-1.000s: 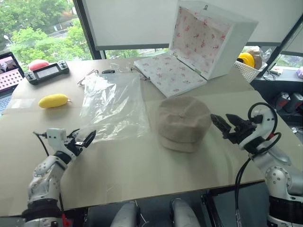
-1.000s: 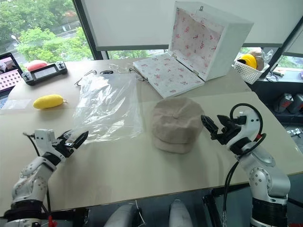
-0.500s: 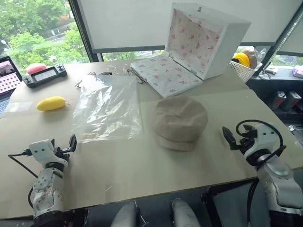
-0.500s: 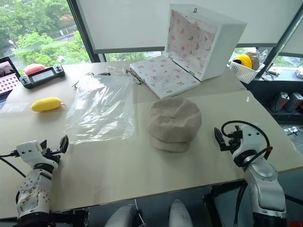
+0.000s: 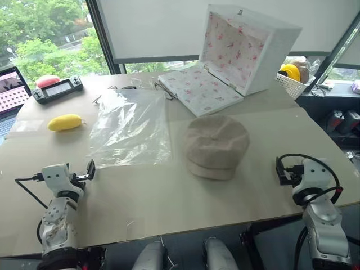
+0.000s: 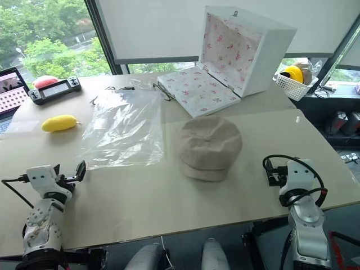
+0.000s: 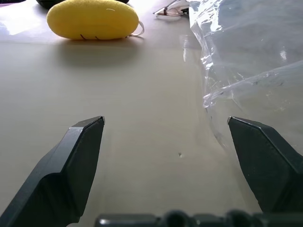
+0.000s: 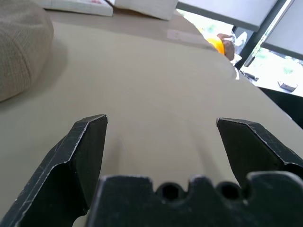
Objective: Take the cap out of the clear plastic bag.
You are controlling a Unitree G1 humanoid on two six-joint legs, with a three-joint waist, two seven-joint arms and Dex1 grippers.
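Sitting bare on the bench (image 5: 169,202), the cap (image 5: 217,145) lies just beside the clear plastic bag (image 5: 132,126), on its right, fully outside it, so the task looks done. The bag lies flat and appears empty, though its glossy creases make that hard to confirm. The left pincer (image 7: 165,142) stands wide open and holds nothing, just near of the bag's near-left corner; the right pincer (image 8: 161,137) is equally wide open and empty, well to the bag's right, past the cap.

The main risk now is a stray sweep: the left fingers sit close to the bag's edge and could snag the light film and drag it.

The left wrist view shows that crinkled edge and the yellow lemon-shaped object (image 7: 92,19) up close; the head views show the white floral-lined box (image 5: 236,53) beyond the bag.
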